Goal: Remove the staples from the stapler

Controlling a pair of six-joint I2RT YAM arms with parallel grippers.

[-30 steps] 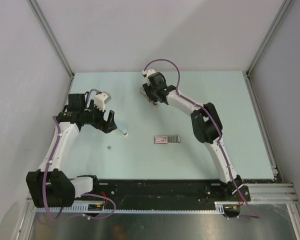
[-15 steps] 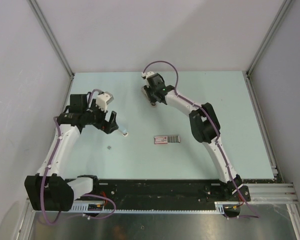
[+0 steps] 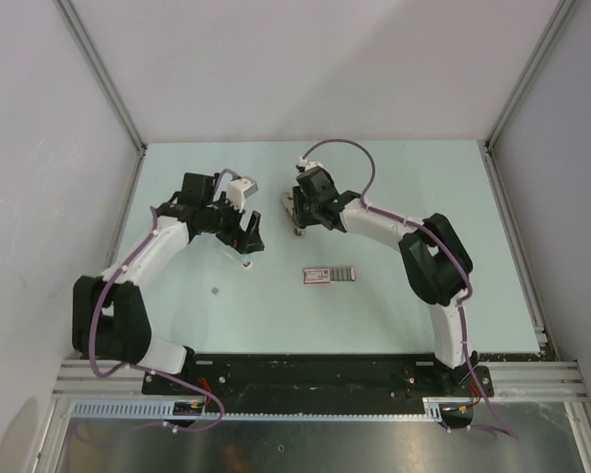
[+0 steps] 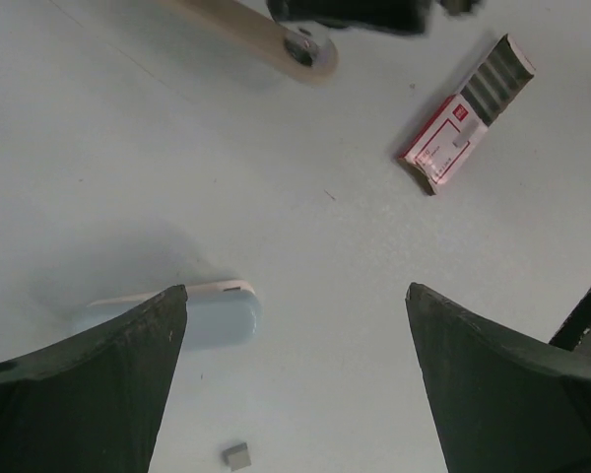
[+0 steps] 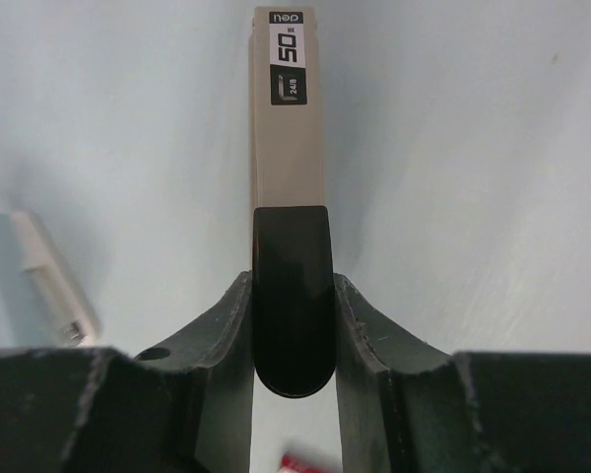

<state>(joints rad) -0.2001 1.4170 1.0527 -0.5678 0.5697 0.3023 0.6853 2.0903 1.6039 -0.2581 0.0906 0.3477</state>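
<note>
My right gripper is shut on the black rear end of a beige stapler, which points away from the wrist over the table; the gripper also shows in the right wrist view. The stapler's tip shows at the top of the left wrist view. My left gripper hangs open and empty above a small light-blue and white piece lying on the table. One tiny grey staple piece lies near it, also seen from above.
A small red-and-white flat box lies mid-table with its tray of grey rows pulled out; it shows in the left wrist view too. Grey walls close in the table at the left, back and right.
My left arm has swung right, toward the table's middle and the stapler, and now hangs over the light-blue piece. My right gripper has shifted nearer with the stapler.
</note>
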